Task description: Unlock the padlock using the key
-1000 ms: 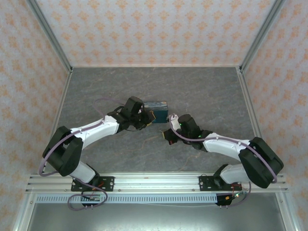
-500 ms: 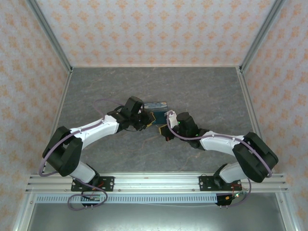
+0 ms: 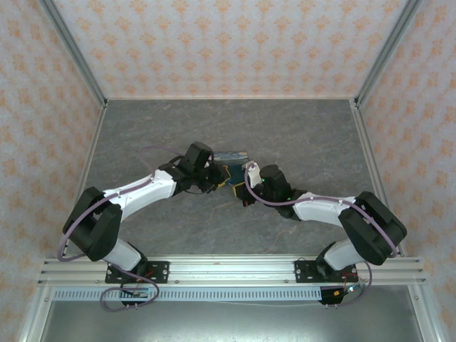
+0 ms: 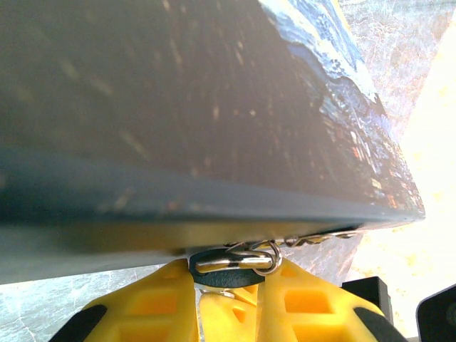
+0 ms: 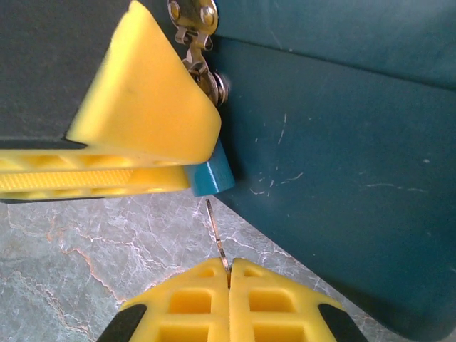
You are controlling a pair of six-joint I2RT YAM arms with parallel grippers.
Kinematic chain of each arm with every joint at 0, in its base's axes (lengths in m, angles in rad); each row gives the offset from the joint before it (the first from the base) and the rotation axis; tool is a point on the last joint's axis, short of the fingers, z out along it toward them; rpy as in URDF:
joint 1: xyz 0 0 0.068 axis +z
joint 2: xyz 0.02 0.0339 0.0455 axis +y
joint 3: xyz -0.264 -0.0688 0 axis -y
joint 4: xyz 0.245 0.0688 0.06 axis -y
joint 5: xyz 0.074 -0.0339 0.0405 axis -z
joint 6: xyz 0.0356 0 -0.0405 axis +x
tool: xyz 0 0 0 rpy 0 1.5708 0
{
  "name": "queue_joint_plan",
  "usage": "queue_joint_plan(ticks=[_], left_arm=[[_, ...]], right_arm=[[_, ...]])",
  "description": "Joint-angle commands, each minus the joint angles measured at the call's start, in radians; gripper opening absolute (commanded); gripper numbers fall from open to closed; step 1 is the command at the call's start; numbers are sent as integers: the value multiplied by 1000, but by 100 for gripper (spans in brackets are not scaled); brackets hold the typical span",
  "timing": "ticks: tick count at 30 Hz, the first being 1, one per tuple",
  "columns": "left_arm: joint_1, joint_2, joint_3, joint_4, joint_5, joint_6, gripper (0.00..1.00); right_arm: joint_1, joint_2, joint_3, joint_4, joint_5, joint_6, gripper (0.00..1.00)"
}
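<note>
Resting on the grey marbled table (image 3: 313,135), the blue painted box (image 3: 232,156) lay just beyond both claws, where it had been a second earlier. The left arm (image 3: 142,189) had not shifted either. The right arm (image 3: 324,209) had swung in toward the left one, so its wrist stood nearer the box than before. The gap between the two claws had closed to almost nothing.

The left claw (image 4: 229,276) was drawn narrow, its yellow fingers (image 4: 164,306) pinched on the padlock (image 4: 222,259). The padlock sat between their tips, right under the box's lower edge, with its metal shackle up against the hasp ring (image 4: 268,251).

In the right wrist view the padlock's teal corner poked out below the left claw's finger, directly ahead of the right claw (image 5: 229,274). That claw was fully closed, its two fingertips pressed together on the key (image 5: 216,239). The key was a thin pale sliver standing straight out from the tips toward the padlock. Its tip reached just below the teal corner; whether it touched could not be told.
</note>
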Motion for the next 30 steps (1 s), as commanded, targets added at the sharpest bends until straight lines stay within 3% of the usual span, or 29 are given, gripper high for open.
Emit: queue_joint_plan(ticks=[1, 30], left_arm=[[-5, -27, 33, -10, 13, -6, 20], [-5, -16, 31, -17, 16, 6, 19]], right_arm=[[6, -4, 18, 45, 4, 8, 0], [6, -13, 6, 62, 4, 15, 0]])
